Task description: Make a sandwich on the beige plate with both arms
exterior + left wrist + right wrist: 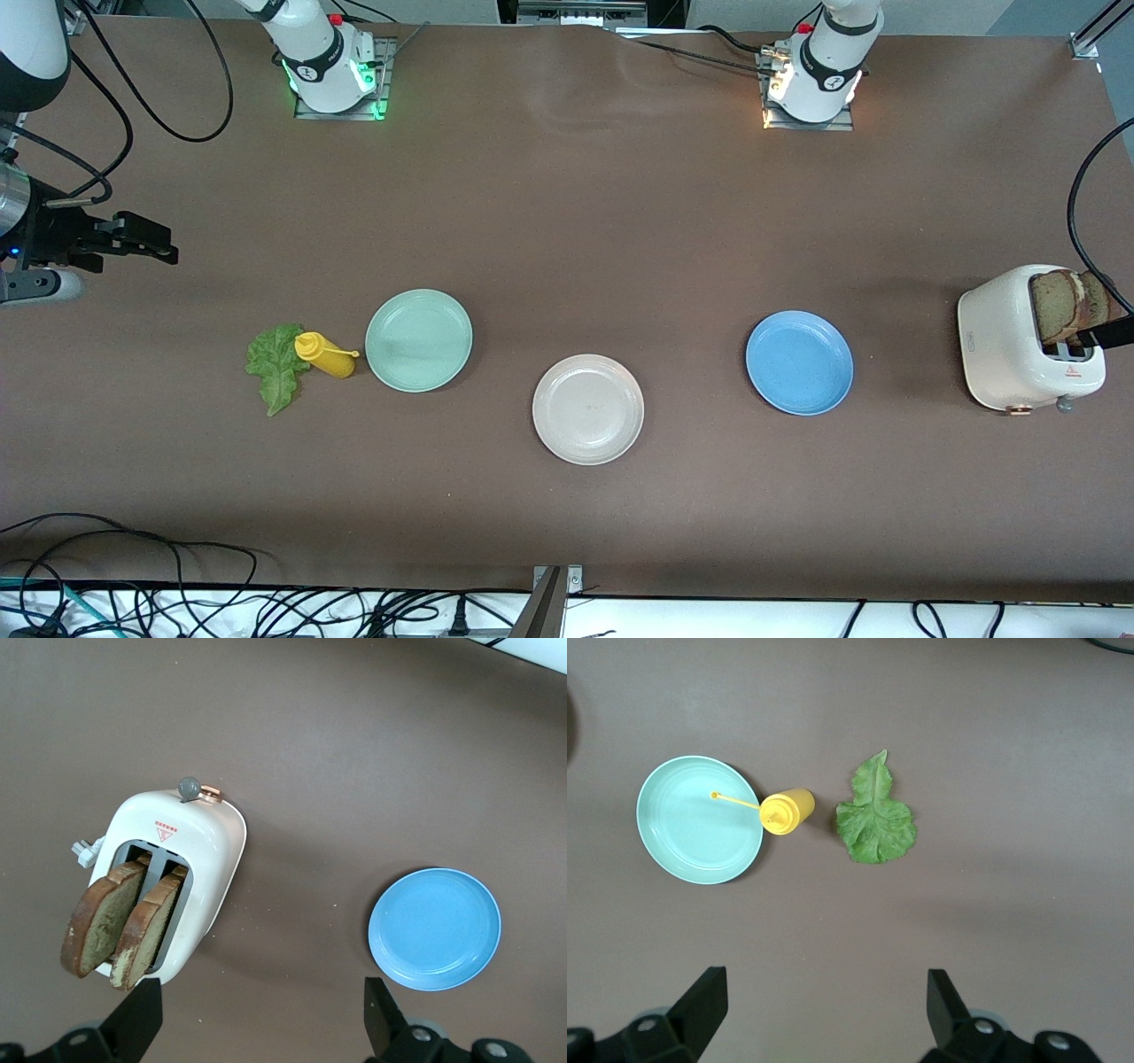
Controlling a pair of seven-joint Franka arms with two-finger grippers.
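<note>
Nothing is on the beige plate [587, 408] yet. The left end effector [261, 1014] is hovering wide open and empty over the bread slices [124, 920] in the toaster [190, 859]; the right end effector [824, 1010] is gaping empty over the desk [992, 718] near the lettuce leaf [874, 819].

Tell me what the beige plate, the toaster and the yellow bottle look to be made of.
Beige plate: probably matte plastic or melamine, judging by its dull, even sheen and faint speckle. Toaster: glossy white shell, likely plastic or enamelled metal; soft highlights show on its rounded corners. Yellow bottle: apparently soft squeeze plastic, uniformly coloured with a thin moulded nozzle.
</note>
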